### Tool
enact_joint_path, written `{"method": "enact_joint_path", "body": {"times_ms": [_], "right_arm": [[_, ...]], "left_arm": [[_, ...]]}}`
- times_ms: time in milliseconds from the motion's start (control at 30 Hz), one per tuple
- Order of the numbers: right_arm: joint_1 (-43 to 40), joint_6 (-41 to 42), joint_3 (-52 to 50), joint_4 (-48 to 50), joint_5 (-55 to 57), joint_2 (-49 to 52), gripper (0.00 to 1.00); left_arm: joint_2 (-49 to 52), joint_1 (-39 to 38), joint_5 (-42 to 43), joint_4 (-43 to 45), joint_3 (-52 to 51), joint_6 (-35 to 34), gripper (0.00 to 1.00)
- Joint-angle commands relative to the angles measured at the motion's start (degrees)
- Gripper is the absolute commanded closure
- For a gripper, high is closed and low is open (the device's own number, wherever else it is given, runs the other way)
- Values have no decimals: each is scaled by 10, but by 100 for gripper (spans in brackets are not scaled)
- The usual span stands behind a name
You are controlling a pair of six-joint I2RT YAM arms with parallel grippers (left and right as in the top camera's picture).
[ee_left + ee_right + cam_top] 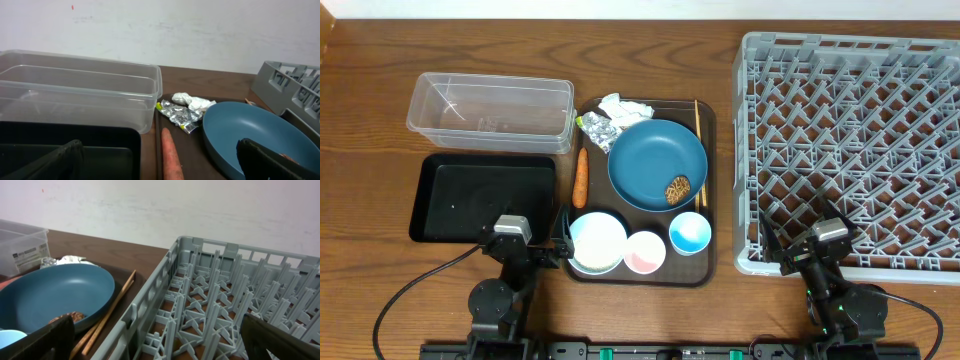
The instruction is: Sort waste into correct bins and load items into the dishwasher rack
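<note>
Left hand [527,250] and right hand [817,255] sit wide open and empty, but racking the plate [650,155] first could dump its lump [678,190] into the rack [748,140].

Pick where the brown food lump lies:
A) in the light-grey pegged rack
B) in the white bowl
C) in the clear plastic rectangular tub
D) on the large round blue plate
D: the brown food lump rests on the large round blue plate, close to its near right rim.

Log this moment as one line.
stage: nothing sorted or loaded | left gripper: open, empty, near black tray | right gripper: open, empty, near rack | paper, foil, carrot, plate, bowl, chopsticks: on brown tray
</note>
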Motion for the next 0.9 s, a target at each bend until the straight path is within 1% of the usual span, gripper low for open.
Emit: {"method": "enact_joint_path", "body": {"times_ms": [0, 867], "right_arm": [[-6, -1, -1, -1, -3, -3, 1], [-6, -1, -1, -1, -3, -3, 1]], "left_arm": [[-4, -2, 10, -23, -6, 7, 2], [-4, -2, 10, -23, -6, 7, 2]]}}
